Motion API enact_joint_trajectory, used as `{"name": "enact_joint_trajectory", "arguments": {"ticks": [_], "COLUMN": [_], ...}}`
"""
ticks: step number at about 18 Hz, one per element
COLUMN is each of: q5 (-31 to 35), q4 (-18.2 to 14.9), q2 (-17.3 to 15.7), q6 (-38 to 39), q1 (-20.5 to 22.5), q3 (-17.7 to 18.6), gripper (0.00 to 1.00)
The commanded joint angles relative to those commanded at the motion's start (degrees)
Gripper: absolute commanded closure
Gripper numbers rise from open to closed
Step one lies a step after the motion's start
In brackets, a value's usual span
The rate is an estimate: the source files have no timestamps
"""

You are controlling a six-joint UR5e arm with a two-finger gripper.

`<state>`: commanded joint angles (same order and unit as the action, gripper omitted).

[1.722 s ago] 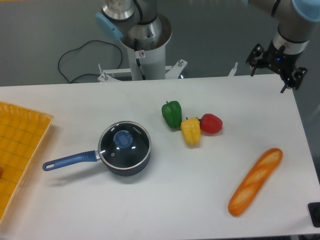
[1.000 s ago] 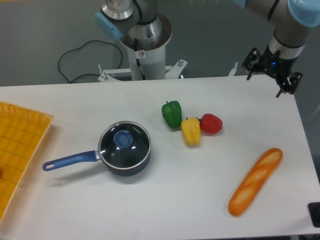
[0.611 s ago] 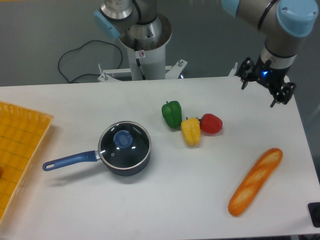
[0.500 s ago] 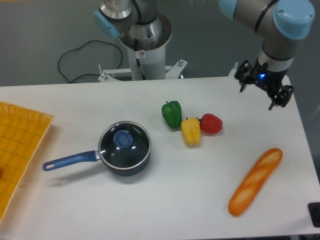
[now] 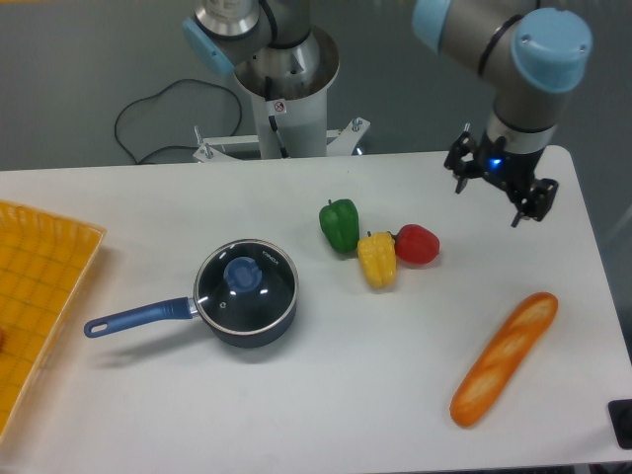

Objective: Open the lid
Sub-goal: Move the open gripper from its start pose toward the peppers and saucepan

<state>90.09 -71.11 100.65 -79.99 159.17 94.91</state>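
The lid point(image 5: 247, 285), a round glass disc with a thin metal rim and a blue centre knob, rests flat on the dark blue saucepan point(image 5: 237, 331) left of the table's middle. The pan's long blue handle points left. My gripper point(image 5: 491, 196) hangs over the back right of the table, far to the right of the lid and above the surface. Its fingers stand apart, open, with nothing between them.
A green pepper point(image 5: 340, 224), a yellow pepper point(image 5: 377, 259) and a red pepper point(image 5: 417, 244) sit bunched between the gripper and the pan. A bread loaf point(image 5: 504, 357) lies at the front right. A yellow tray point(image 5: 39, 286) lies at the left edge. The robot's base point(image 5: 286, 84) stands behind the table.
The gripper has travelled left and slightly down from the table's far right corner toward the peppers, still open. The lid, pan and food have not moved.
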Motion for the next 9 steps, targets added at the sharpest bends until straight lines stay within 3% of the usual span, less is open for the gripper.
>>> {"name": "enact_joint_trajectory", "arguments": {"ticks": [4, 9], "q5": [-0.4, -0.4], "q4": [-0.9, -4.1], "q2": [-1.2, -2.4], "q6": [0.3, 1.5], "q1": [-0.3, -5.3], "q3": [0.6, 1.2], "gripper": [0.0, 0.0]}}
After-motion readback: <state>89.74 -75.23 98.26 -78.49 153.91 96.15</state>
